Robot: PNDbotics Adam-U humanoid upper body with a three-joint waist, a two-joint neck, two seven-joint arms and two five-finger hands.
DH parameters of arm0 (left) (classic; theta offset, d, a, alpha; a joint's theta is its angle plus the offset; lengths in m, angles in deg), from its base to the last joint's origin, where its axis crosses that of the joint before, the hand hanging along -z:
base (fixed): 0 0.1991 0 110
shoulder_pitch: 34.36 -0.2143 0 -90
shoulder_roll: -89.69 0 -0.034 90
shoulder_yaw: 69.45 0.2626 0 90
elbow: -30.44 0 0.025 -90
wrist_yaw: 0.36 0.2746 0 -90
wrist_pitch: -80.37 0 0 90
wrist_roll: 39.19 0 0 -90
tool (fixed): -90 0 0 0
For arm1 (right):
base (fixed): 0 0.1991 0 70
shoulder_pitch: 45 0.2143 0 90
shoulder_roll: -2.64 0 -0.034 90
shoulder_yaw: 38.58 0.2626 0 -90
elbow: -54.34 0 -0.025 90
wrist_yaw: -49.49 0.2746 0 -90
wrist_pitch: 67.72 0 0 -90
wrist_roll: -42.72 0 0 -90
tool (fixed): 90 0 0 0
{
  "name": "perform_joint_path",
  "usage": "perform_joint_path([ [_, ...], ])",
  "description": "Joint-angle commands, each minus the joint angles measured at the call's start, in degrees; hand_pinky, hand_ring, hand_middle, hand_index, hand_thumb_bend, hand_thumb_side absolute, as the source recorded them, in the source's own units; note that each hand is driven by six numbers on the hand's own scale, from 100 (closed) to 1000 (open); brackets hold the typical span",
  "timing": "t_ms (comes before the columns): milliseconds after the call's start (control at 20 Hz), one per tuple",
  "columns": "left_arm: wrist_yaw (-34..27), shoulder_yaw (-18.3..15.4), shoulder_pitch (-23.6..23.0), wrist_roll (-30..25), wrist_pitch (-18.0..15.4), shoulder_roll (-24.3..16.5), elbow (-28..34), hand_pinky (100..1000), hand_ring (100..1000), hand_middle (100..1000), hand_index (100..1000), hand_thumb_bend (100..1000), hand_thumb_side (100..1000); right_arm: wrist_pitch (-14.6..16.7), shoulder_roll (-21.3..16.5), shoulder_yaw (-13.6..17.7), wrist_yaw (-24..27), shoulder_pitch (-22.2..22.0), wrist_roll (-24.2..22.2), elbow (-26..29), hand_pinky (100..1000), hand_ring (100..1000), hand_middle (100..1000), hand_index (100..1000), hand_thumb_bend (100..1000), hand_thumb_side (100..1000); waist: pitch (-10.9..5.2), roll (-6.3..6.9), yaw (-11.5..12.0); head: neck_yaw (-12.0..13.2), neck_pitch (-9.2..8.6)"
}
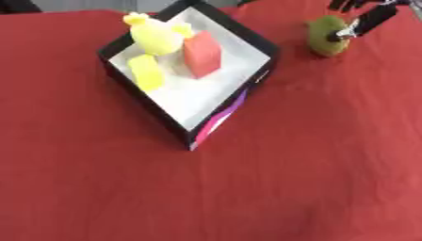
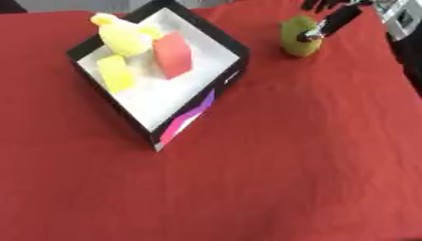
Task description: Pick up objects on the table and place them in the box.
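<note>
A black box (image 1: 142,99) with a white inside stands cornerwise at the upper left of the red table. It holds a yellow duck-like toy (image 1: 157,35), a yellow block (image 1: 147,71) and a red block (image 1: 202,54). A round olive-green object (image 1: 323,35) sits on the cloth to the right of the box. My right hand (image 1: 371,20) comes in from the top right corner, with one straight black finger lying across the green object's right side. Its other fingers show dark just beyond the object. My left hand is out of sight.
The red cloth (image 1: 247,188) covers the whole table, bare across the front and right. The box's near corner shows a pink and purple stripe (image 1: 216,120). A dark shape sits past the table's far left corner.
</note>
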Motion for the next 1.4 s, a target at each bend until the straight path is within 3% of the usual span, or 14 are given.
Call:
perform_joint_path([
  [50,-0.5,-0.9,0.2,-0.2,-0.2,-0.7,0.7,930,678,706,861,178,704,-0.1,-1.3,1.0,-1.7,0.6,1.2,-1.0,922,890,874,906,446,457,0.17,0.83,0.3,-0.3,-0.80],
  [300,-0.6,-1.0,0.1,-0.1,-0.3,-0.3,0.9,932,665,705,859,172,708,0.1,-1.0,1.1,-3.0,0.2,1.8,-1.8,914,886,863,899,456,438,0.78,1.08,0.6,-0.6,-1.18],
  [450,-0.6,-1.0,-0.1,-0.1,-0.3,-0.3,0.9,933,663,704,858,168,711,-0.3,-0.9,1.2,-3.6,0.1,2.4,-2.2,905,869,804,875,441,391,0.88,1.16,0.7,-0.7,-1.14],
  [600,-0.7,-1.0,-0.3,-0.1,-0.3,-0.2,0.9,934,663,704,857,165,713,-0.7,-0.7,1.4,-3.3,0.1,3.2,-2.4,892,834,678,784,390,262,0.80,1.18,0.7,-0.8,-1.09],
  [700,-0.6,-1.1,-0.5,-0.2,-0.3,-0.2,0.8,934,662,704,856,162,714,-0.7,-0.6,1.6,-1.9,0.1,3.7,-1.9,875,787,578,709,290,117,0.62,1.16,0.5,-0.7,-0.87],
  [750,-0.6,-1.2,-0.6,-0.2,-0.3,-0.2,0.8,935,662,704,856,162,714,-0.6,-0.6,1.6,-0.7,0.0,3.9,-1.2,870,773,558,690,251,100,0.48,1.12,0.4,-0.6,-0.68],
  [1000,-0.5,-1.3,-1.3,-0.2,-0.2,-0.4,0.7,936,662,703,855,159,716,-0.5,-1.8,1.0,5.1,-0.2,4.8,4.2,840,678,463,577,129,100,-0.65,0.57,-0.2,-0.2,0.49],
  [1250,-0.4,-1.2,-1.5,-0.2,-0.2,-0.8,0.7,937,663,702,854,158,713,-2.1,-3.7,1.0,8.4,-0.9,8.0,10.4,821,641,432,541,128,100,-2.16,-0.21,-0.8,-0.3,1.75],
  [1400,-0.1,-1.3,-1.8,-0.3,-0.2,-1.2,0.7,937,664,701,855,157,708,-4.1,-4.9,0.8,9.9,-1.2,10.4,13.7,812,640,427,538,180,100,-3.27,-0.57,-1.3,-0.1,2.83],
])
